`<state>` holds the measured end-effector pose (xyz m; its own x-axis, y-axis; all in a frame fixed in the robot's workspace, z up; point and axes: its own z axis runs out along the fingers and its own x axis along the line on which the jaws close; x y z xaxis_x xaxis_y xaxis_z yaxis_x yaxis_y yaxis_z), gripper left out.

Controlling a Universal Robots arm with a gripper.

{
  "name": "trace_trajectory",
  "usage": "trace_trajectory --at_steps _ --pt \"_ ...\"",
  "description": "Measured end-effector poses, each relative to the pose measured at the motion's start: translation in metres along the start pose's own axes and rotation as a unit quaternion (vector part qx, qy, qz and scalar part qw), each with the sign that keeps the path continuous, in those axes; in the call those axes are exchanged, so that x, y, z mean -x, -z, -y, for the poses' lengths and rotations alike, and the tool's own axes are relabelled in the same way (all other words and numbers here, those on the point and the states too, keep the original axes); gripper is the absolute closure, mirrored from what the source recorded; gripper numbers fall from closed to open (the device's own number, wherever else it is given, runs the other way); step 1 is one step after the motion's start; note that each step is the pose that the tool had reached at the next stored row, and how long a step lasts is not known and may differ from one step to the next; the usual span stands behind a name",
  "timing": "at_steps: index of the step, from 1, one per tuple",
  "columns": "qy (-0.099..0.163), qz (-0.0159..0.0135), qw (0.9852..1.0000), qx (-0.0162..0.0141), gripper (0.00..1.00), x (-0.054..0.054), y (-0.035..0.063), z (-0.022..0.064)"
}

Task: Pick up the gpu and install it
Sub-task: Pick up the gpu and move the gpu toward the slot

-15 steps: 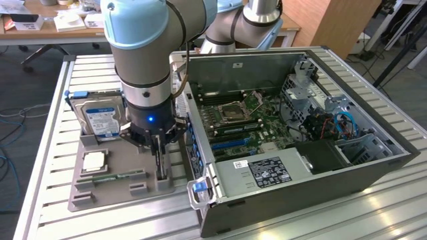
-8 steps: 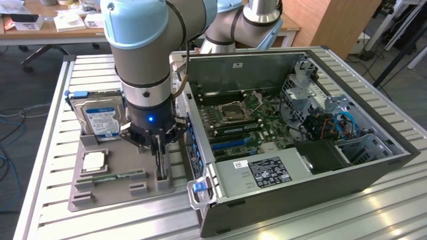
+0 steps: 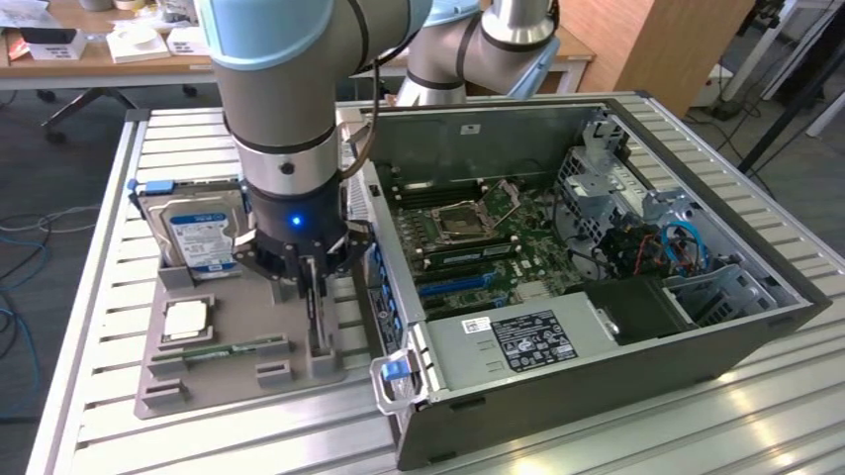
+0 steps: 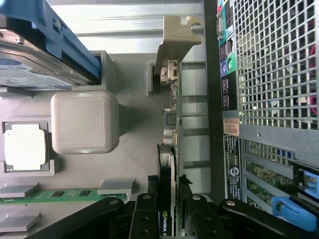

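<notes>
The gpu (image 4: pixel 170 124) stands on edge in the grey fixture tray (image 3: pixel 225 391), seen edge-on in the wrist view with its pale metal bracket (image 4: pixel 175 35) at the far end. In the exterior view the card (image 3: pixel 315 322) is a thin dark upright strip just left of the open computer case (image 3: pixel 595 336). My gripper (image 3: pixel 312 277) points straight down over it. Its black fingers (image 4: pixel 144 214) sit on either side of the card's near end and press against it, so the gripper (image 4: pixel 168 219) is shut on the gpu. The card's lower edge still looks seated in the tray's holders.
On the same tray lie a silver hard drive (image 3: pixel 198 233) with a blue-white label, a square processor (image 3: pixel 185 319) and a green memory stick (image 3: pixel 225 348). The case lies open with its motherboard (image 3: pixel 469 233) exposed and a grey power supply (image 3: pixel 521 336) near its front.
</notes>
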<state>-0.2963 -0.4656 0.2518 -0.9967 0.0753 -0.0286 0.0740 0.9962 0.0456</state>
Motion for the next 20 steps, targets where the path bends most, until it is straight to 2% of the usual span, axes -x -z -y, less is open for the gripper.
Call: trace_trajectory --at_steps 8,16,20 --pt "0.000 0.0000 1.0000 0.0000 0.73 0.001 0.0272 -0.0012" --pt "0.010 -0.0004 1.0000 0.0003 0.73 0.001 0.0477 -0.0022" --pt "0.014 -0.0005 0.9999 0.0004 0.73 0.002 0.0611 -0.0028"
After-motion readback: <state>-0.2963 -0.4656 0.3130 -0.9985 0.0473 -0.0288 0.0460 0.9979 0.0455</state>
